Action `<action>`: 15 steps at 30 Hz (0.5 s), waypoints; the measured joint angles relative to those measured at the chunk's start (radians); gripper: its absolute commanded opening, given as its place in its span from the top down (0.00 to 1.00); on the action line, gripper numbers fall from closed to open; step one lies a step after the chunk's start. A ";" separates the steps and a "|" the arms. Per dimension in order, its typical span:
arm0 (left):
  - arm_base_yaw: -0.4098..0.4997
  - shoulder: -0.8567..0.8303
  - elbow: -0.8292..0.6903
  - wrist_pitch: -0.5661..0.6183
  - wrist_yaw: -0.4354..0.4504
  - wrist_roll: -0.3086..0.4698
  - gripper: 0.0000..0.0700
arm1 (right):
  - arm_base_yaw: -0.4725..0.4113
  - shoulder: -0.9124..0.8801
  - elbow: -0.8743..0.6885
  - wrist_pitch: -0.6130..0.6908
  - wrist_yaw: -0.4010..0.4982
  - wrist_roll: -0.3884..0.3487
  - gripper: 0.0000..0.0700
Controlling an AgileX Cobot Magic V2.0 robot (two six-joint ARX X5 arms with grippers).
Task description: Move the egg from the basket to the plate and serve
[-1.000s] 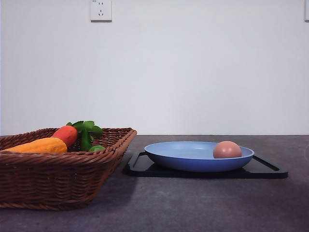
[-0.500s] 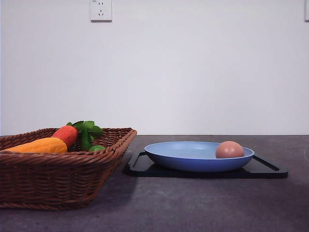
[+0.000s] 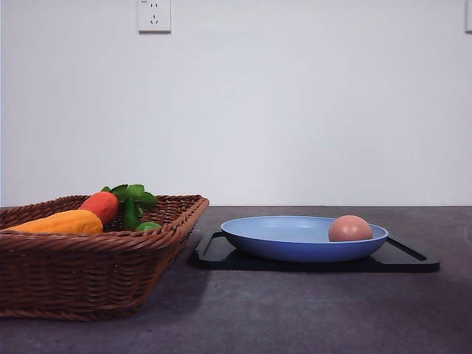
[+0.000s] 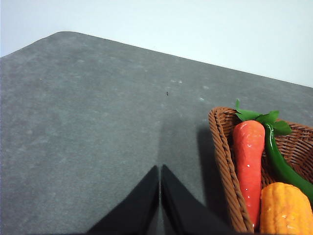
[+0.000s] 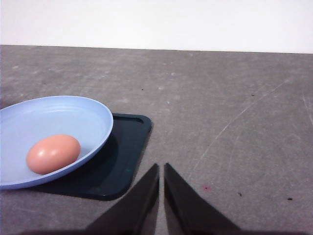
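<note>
While the egg (image 3: 349, 228) sits in the blue plate (image 3: 295, 240), near its rim at about 3 o'clock, the front view shows the plate resting on a flat black tray (image 3: 402, 258). The big brown basket (image 3: 88, 273) is just beside the tray, at 9 o'clock from the plate, and it holds an orange toy carrot (image 3: 101, 205) and a yellow toy corn (image 3: 63, 223) with green leaves. In the left wrist view, the left gripper (image 4: 160, 205) has its two black fingers pressed together with nothing between them, over bare grey table (image 4: 88, 127), with the basket's corner near. In the right wrist view, the right gripper (image 5: 161, 200) has its fingers nearly together too, holding nothing, and the egg lies in the plate at about 10 o'clock from the fingertips. I think the moving step is done, because the egg is out of the basket. What is left is serving, so the next move likely needs a careful grab of the plate or tray, kept flat so the egg does not roll off.
</note>
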 measured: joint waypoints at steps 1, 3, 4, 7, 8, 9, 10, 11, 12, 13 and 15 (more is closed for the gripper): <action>0.000 0.000 0.000 0.000 0.000 0.000 1.00 | 0.000 0.000 0.000 0.000 0.000 0.000 1.00; 0.000 0.000 0.000 0.000 0.000 0.000 1.00 | 0.000 0.000 0.000 0.000 0.000 0.000 1.00; 0.000 0.000 0.000 0.000 0.000 0.000 1.00 | 0.000 0.000 0.000 0.000 0.000 0.000 1.00; 0.000 0.000 0.000 0.000 0.000 0.000 1.00 | 0.000 0.000 0.000 0.000 0.000 0.000 1.00; 0.000 0.000 0.000 0.000 0.000 0.000 1.00 | 0.000 0.000 0.000 0.000 0.000 0.000 1.00; 0.000 0.000 0.000 0.000 0.000 0.000 1.00 | 0.000 0.000 0.000 0.000 0.000 0.000 1.00; 0.000 0.000 0.000 0.000 0.000 0.000 1.00 | 0.000 0.000 0.000 0.000 0.000 0.000 1.00; 0.000 0.000 0.000 0.000 0.000 0.000 1.00 | 0.000 0.000 0.000 0.000 0.000 0.000 1.00; 0.000 0.000 0.000 0.000 0.000 0.000 1.00 | 0.000 0.000 0.000 0.000 0.000 0.000 1.00; 0.000 0.000 0.000 0.000 0.000 0.000 1.00 | 0.000 0.000 0.000 0.000 0.000 0.000 1.00; 0.000 0.000 0.000 0.000 0.000 0.000 1.00 | 0.000 0.000 0.000 0.000 0.000 0.000 1.00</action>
